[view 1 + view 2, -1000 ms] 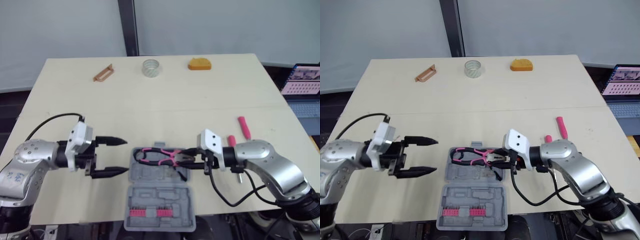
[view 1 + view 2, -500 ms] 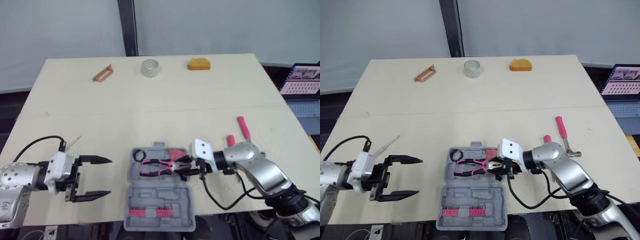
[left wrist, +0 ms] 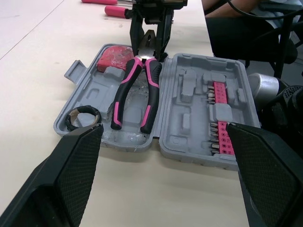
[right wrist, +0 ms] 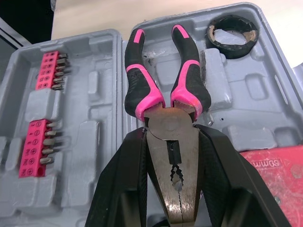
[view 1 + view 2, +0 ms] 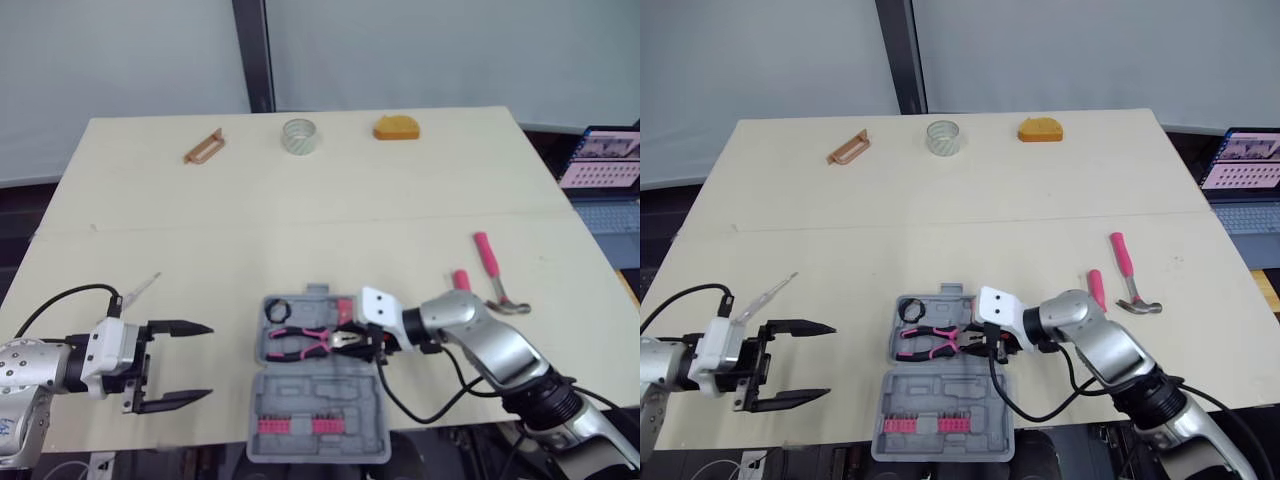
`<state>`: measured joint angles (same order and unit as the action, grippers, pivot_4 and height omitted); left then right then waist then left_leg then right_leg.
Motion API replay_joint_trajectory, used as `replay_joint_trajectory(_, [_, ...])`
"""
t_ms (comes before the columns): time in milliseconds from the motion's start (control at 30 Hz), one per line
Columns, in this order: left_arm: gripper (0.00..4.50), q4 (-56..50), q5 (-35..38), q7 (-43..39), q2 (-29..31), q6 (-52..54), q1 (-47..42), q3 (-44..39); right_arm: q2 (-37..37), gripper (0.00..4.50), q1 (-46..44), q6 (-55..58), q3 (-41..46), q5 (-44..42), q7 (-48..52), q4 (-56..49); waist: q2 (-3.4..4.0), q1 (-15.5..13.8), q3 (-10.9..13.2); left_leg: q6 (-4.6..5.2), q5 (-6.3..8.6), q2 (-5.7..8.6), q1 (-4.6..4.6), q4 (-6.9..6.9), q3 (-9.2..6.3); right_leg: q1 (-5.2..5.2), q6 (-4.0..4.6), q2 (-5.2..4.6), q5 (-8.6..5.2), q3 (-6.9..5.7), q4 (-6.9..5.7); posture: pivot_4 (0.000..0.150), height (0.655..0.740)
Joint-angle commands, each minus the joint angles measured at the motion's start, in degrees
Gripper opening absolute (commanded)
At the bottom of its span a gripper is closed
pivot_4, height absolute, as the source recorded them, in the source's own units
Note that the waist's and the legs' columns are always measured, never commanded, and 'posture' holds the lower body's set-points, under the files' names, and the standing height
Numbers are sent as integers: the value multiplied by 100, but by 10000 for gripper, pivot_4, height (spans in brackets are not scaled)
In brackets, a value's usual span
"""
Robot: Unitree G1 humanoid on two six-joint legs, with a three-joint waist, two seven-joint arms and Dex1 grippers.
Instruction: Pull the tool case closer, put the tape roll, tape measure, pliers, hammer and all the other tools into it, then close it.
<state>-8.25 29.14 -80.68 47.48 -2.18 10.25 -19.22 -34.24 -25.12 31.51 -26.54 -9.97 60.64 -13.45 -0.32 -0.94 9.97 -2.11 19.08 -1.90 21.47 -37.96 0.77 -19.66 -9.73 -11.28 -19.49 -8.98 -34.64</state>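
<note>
item 1, lower centre: open grey moulded plastic tool case (image 5: 318, 388). its near half carries two rows of pink screwdriver bits (image 5: 290, 425). it sits at the near edge of the pale wooden bench (image 5: 330, 215).

item 2, lower left: left jaws, spread wide and empty, beside the case and clear of it.

item 3, centre: pink-and-black-handled steel pliers (image 5: 305, 340), lying in the case's far half with the handles towards frame left. the right jaws are clamped on the bare metal head, one finger on each flank. the handles lie over a moulded recess.

item 4, same half: small black ring of tape (image 5: 277, 309) in its upper left corner. a flat red block (image 5: 350, 306) sits just beyond the pliers head, lettering unreadable.

item 5, right of centre: pink-handled screwdriver (image 5: 462, 281) and pink-handled claw hammer (image 5: 490, 262), near each other, outside the case.

item 6, top of frame: slim brown tool (image 5: 204, 147), pale translucent tape roll (image 5: 299, 135) and orange wedge-shaped object (image 5: 398, 128), all well apart from the case.

step, as judged: seating the pliers. the next move likely calls for letting go and lifting straight off so the handles are not dragged out, then reaching for the hammer nearby.
</note>
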Motion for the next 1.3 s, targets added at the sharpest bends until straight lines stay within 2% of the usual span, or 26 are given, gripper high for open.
replay_joint_trajectory(33, [44553,6,6,22,43,-123,94,-113,119,9839,-94,-3,12,33,-71,-156,0,10,0,0,0,0,0,0,0,-1,0,0,0,0,0,1500,7400])
replay_joint_trajectory(1000, [44553,88,-42,72,76,-208,108,-54,457,9839,44,-131,-22,285,-189,153,1,108,0,0,0,0,-1,6,-2,-2,0,0,0,-1,-3,1500,7400])
replay_joint_trajectory(1067, [45000,122,-51,62,60,-243,122,-44,471,20387,54,-120,-2,261,-184,131,1,110,0,0,0,0,-2,6,-2,-2,0,0,0,-1,-3,1500,7400])
replay_joint_trajectory(1133, [45000,170,-63,50,50,-290,129,-28,490,28548,61,-120,40,225,-184,95,1,110,1,0,0,0,-2,6,-1,-2,0,0,0,-1,-4,1500,7400])
replay_joint_trajectory(1233, [45000,211,-63,42,52,-330,125,-8,498,44469,73,-163,99,169,-170,38,1,106,1,0,0,0,-2,6,-2,-2,0,0,0,-1,-4,1500,7400])
replay_joint_trajectory(1300, [45000,221,-63,45,51,-341,117,-1,453,44469,61,-150,167,148,-181,-46,1,105,1,-1,0,0,-2,6,-2,-2,0,0,0,-1,-4,1500,7400])
